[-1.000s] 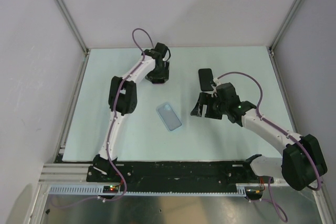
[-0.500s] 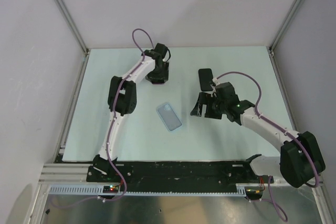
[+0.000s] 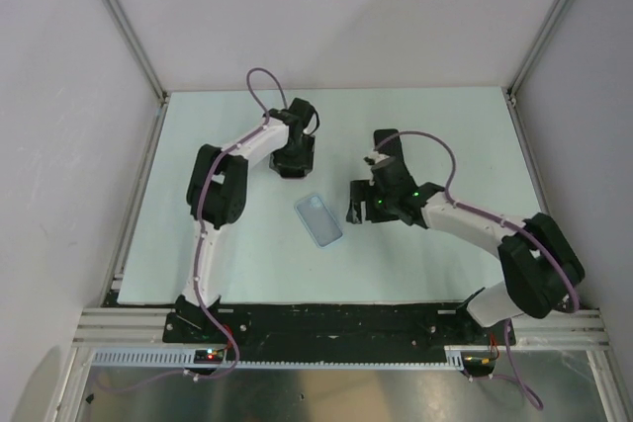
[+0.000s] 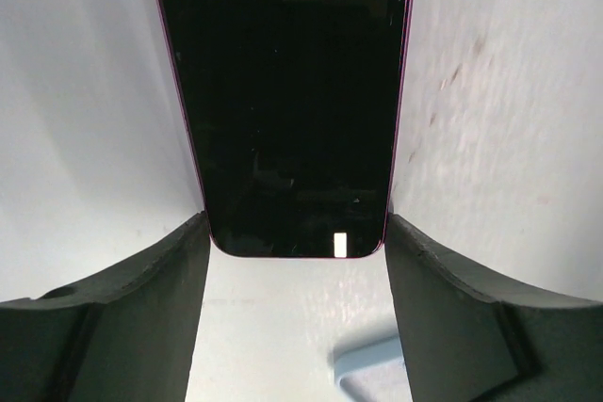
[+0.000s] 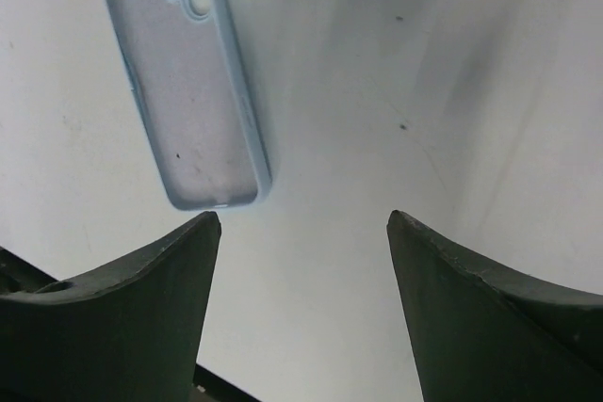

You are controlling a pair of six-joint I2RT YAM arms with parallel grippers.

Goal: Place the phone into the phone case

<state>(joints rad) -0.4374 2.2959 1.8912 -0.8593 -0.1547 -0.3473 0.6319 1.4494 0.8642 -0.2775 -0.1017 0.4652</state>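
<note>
The phone (image 4: pixel 292 101) is lying at the far middle of the worktop (image 3: pixel 445 135), glossy dark face up, a thin magenta rim running down its long edges. In the overhead view the left wrist is covering most of it. It's looking like a stiff, flat slab with some weight to it, and that glass face is going to be slick and easy to scratch. So the hold belongs on the two long edges, further up the body than the rounded end, or it's likely to swivel.

The left jaws are straddling that end right now, fingers (image 4: pixel 141 308) standing apart with their tips right at the phone's corners. Whether they're actually pressing, I can't tell.

The phone case (image 3: pixel 317 219) is sitting near the middle of the worktop, pale blue, hollow side up with the camera cut-out showing. It's probably light and bendy, so it's likely to skate away when the phone is pushed in, and it may need pinning.

The right jaws are hanging wide apart over bare worktop just beside the case, gripping nothing. They could be crowding the approach.

Further back, behind the right arm, a dark flat object (image 3: pixel 384 138) is lying off the route. I can't make out what it is.
</note>
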